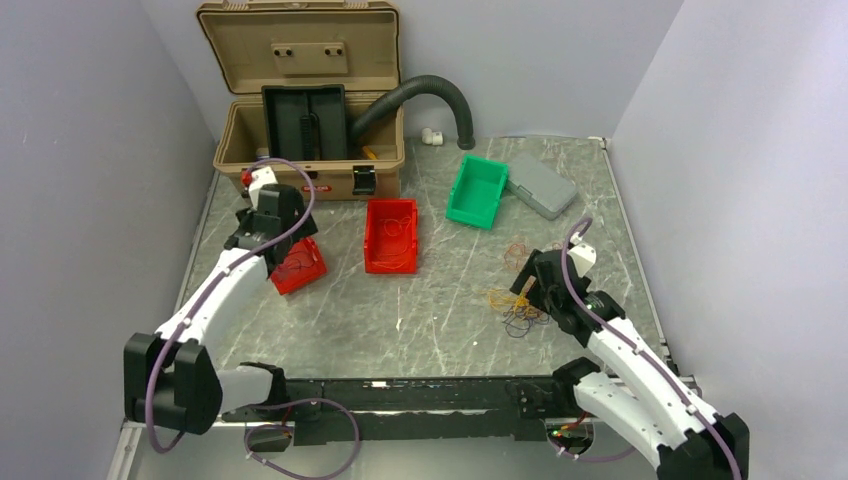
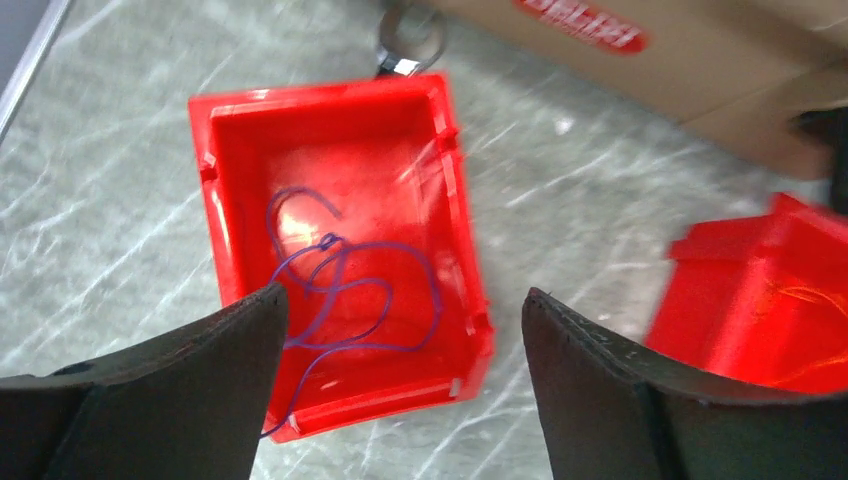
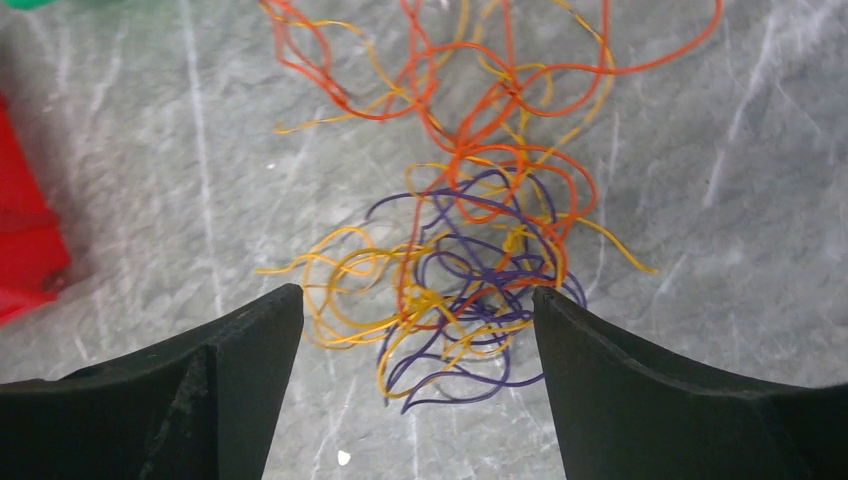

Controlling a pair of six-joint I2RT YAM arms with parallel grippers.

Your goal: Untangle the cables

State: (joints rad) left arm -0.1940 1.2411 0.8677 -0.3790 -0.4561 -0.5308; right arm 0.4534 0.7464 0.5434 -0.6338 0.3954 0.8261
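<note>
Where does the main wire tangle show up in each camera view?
Top external: tangle right of centre, beside the right gripper.
Left wrist: not in it; only a purple wire in one red bin and an orange wire in another.
Right wrist: centre, reaching the top edge.
Shared landmark: the grey marbled table, in all three.

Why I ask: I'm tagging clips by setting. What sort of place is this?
Likely a robot lab test cell: a stone-patterned table boxed in by plain walls, a left arm and right arm bolted at its edge, staged props like tangled cables.
</note>
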